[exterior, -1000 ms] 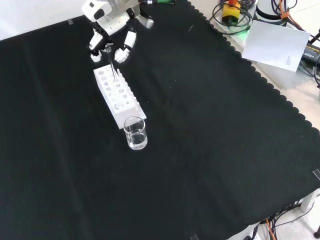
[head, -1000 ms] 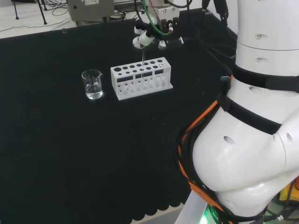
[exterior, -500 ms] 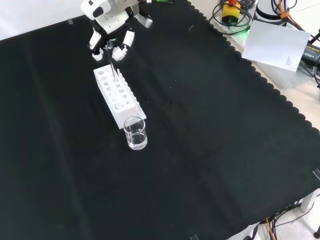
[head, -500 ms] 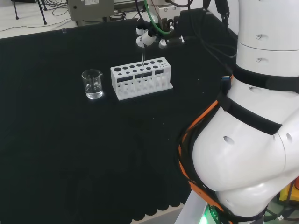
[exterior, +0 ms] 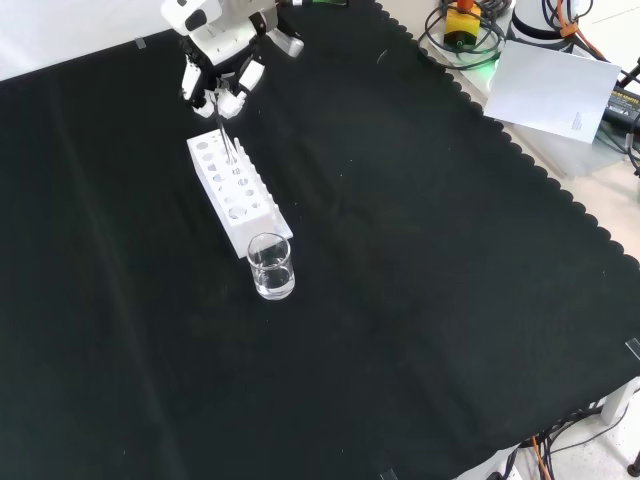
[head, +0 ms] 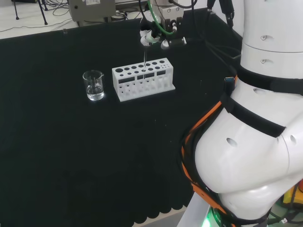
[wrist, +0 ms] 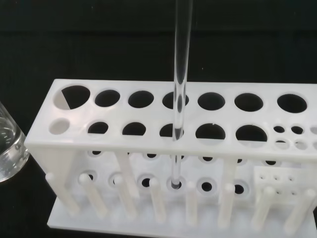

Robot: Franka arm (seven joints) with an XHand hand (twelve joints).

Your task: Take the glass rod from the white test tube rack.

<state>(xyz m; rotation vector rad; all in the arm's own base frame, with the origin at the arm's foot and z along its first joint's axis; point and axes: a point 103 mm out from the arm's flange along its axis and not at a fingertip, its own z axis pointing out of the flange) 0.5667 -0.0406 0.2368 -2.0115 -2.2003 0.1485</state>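
A lab: a white test tube rack (head: 143, 78) and glass beaker (head: 93, 85) on a black-clothed bench (head: 71, 156).

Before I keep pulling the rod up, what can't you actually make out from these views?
- Grip contact: in the head view the hand is small and far off; where its fingers meet the glass rod is unclear.
- Rod top: cut off by the wrist view's edge.
- Rod tip: the white test tube rack shows it near the lower plate; touching or lifted, unclear.
- Beaker: liquid level hard to read through clear glass.
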